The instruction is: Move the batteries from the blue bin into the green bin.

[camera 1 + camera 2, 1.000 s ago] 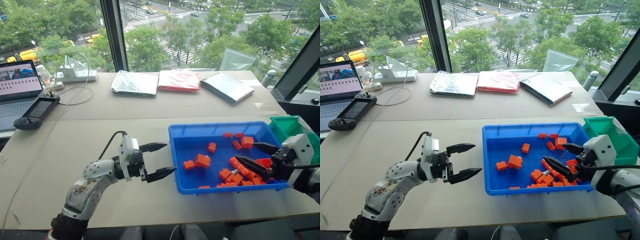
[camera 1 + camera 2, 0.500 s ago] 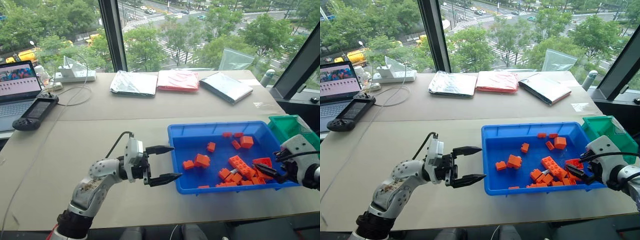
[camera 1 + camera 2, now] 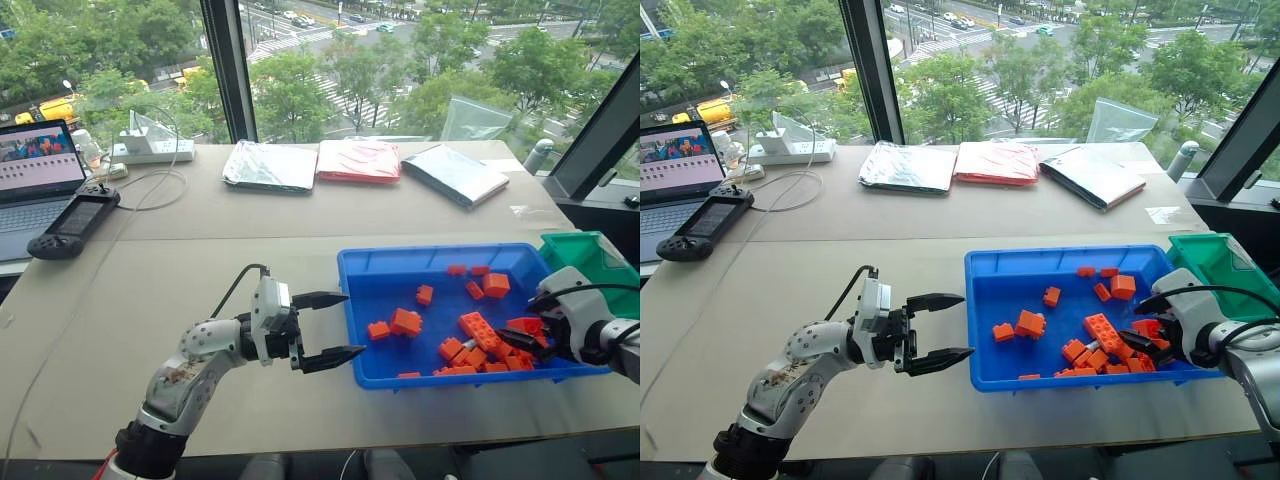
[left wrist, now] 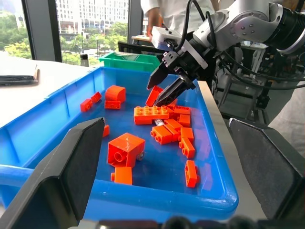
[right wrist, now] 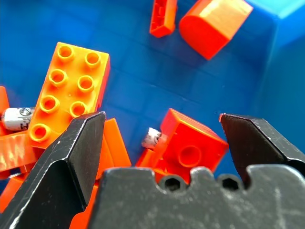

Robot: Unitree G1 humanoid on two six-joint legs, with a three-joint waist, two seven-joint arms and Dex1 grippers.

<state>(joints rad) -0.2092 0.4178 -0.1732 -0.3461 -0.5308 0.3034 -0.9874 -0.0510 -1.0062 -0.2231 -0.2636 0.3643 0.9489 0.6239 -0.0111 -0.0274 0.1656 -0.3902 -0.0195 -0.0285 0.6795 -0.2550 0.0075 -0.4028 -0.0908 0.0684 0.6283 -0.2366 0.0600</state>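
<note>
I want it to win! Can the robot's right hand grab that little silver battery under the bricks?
Probably, but not cleanly. The right gripper is open right above the battery, whose tip pokes out between orange bricks. Those bricks crowd it and may get pinched too.

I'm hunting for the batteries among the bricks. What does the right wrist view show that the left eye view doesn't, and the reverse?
Right wrist view: the silvery end of one battery, poking from under a red brick, just ahead of the open right hand.
Left eye view: the green bin past the blue bin's right end, the open left hand beside its left wall, and a laptop.
Shared: the battery beside the long orange brick, the blue bin, the orange bricks and the right hand over them.
</note>
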